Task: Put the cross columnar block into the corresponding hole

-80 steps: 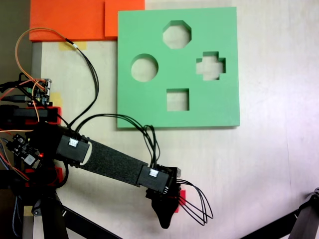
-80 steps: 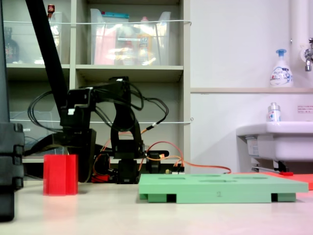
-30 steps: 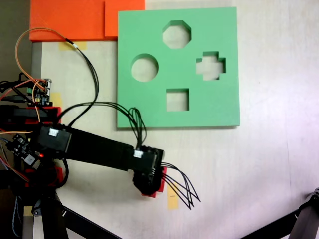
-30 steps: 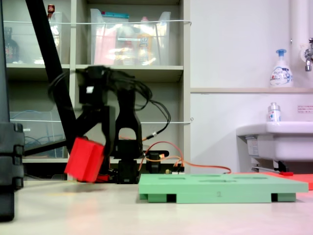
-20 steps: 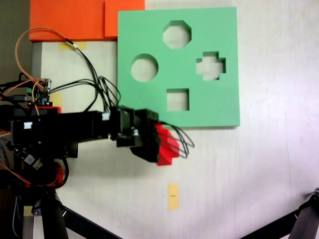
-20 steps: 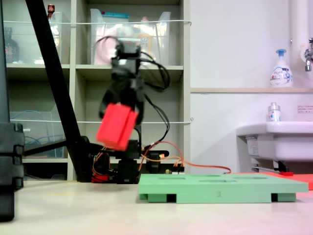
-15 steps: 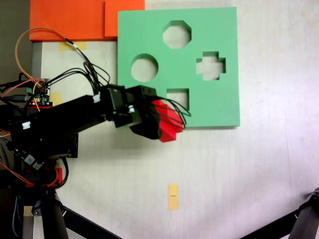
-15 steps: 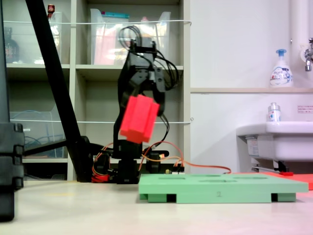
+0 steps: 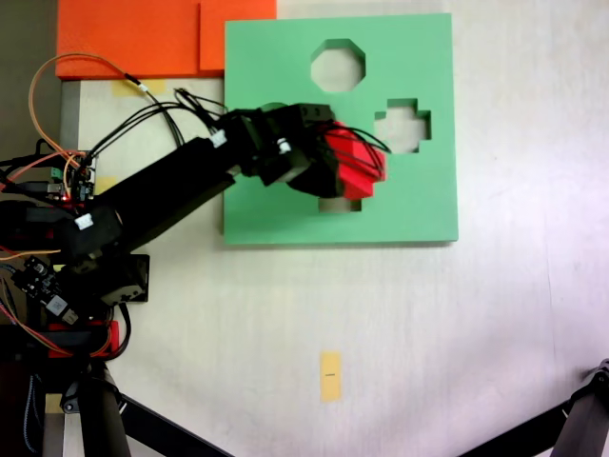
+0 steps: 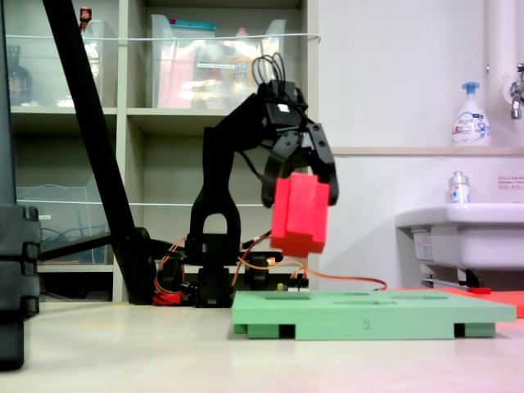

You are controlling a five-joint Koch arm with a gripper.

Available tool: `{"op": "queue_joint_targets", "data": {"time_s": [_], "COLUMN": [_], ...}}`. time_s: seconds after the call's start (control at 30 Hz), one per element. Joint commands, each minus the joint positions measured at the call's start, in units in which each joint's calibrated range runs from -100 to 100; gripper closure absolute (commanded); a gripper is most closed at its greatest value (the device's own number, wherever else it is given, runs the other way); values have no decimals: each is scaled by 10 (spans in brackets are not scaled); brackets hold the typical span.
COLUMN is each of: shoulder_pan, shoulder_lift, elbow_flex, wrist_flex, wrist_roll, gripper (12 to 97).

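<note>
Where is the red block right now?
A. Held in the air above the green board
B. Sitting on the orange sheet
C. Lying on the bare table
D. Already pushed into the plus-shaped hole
A: the side fixed view shows the gripper clamping the red block clear above the green board.

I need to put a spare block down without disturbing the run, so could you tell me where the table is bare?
Bare table lies below the green foam board, around the yellow tape mark, and in the strip right of the board. It is crowded left of the board, with the arm's base and wires, and over the board, where the gripper holds the red cross block.
</note>
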Motion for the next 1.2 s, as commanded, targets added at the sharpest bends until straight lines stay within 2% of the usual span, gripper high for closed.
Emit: {"op": "queue_joint_targets", "data": {"time_s": [0.0, 0.3, 1.17], "shoulder_pan": [3, 12, 33], "shoulder_lift": [43, 217, 328], "elbow_flex": [79, 183, 249], "wrist_flex": [70, 87, 139], "wrist_roll": [14, 32, 41], "gripper": [660, 660, 648]}}
